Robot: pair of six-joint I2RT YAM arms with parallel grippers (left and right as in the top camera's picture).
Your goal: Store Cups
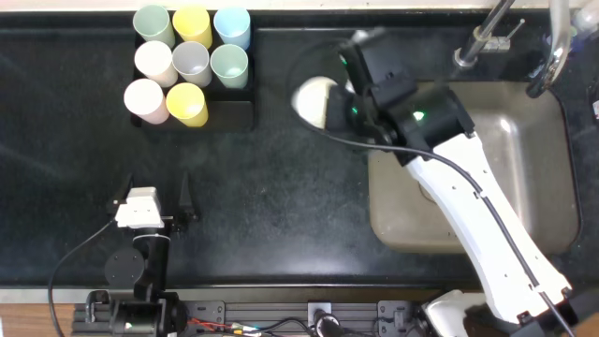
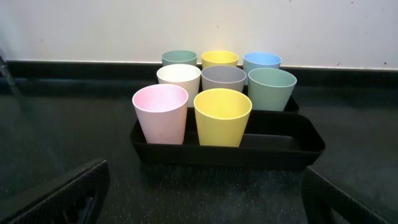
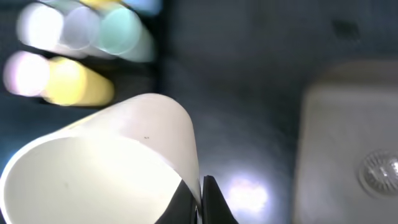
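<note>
Clamping the cream cup (image 3: 106,168) in the right end effector (image 3: 200,200), fingers clenched across the wall at the rim, mouth toward the wrist and base pointing away at a tilt. Holding it lifted above the counter (image 1: 281,187), with the tray (image 1: 251,112) at 9 o'clock and the sink (image 1: 538,150) at 3 o'clock in the top view. Judging the rim pinch as chosen for base-first lowering between close neighbours.

Seating eight cups upright, mouths up, in the tray in a three-by-three layout. Leaving one vacant slot (image 2: 277,134) at the 5 o'clock corner in the top view, just beside the yellow cup (image 1: 186,104) at its 9 o'clock and the green cup (image 1: 229,65) at its 12 o'clock. Judging this slot as the destination, being the only seat left.

Resting the left end effector (image 1: 155,198) at 6 o'clock of the tray, well apart from it, fingers released and spread wide, grasping nothing. Probably standing off there for leaving the right arm's path free.

Judging the task as nearly complete, with one cup remaining. Calling next for travel toward 9 o'clock, levelling the cup, then lowering straight into the vacant slot. Risking a knock against the yellow or green neighbour on a skewed descent, and slip from a pinch on a smooth wall.
</note>
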